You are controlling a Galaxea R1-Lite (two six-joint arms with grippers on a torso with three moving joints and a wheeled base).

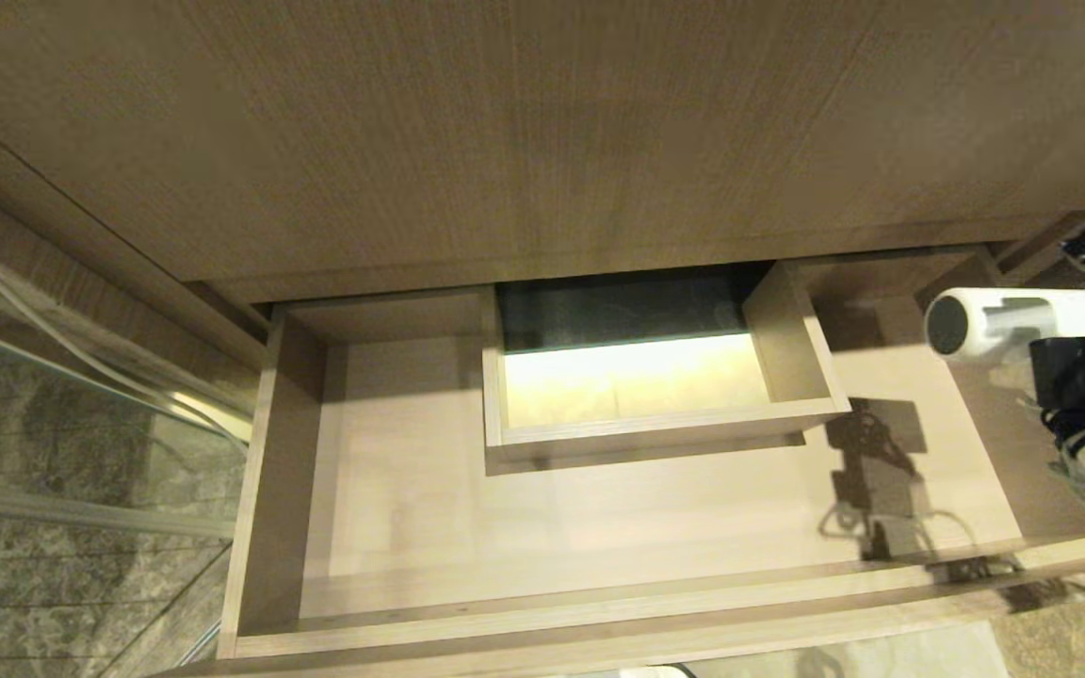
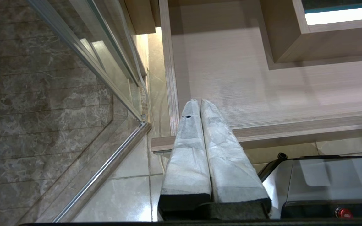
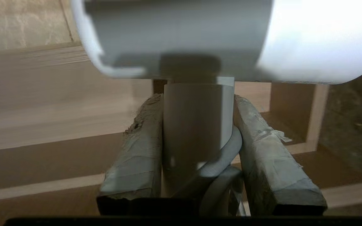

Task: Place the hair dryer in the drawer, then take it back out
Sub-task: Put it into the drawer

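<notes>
The drawer (image 1: 599, 626) stands pulled out, its light wood floor bare. The white hair dryer (image 1: 1004, 323) hangs above the drawer's right side, its barrel level and its grey grille end facing left. My right gripper (image 1: 1065, 363) is shut on its handle. In the right wrist view the padded fingers (image 3: 137, 150) clamp the straight handle (image 3: 196, 125) under the barrel. A loop of white cord (image 3: 228, 150) is pinched beside the handle. The dryer's shadow falls on the drawer floor. My left gripper (image 2: 200, 102) is shut on nothing, in front of the drawer, toward its left side.
A boxed cut-out (image 1: 655, 395) rises at the drawer's back middle. A tall wood-grain panel (image 1: 542, 132) overhangs the drawer's back. A glass panel with a metal frame (image 1: 81, 395) stands at the left over marble tiles. My base (image 2: 325, 185) sits just before the drawer front.
</notes>
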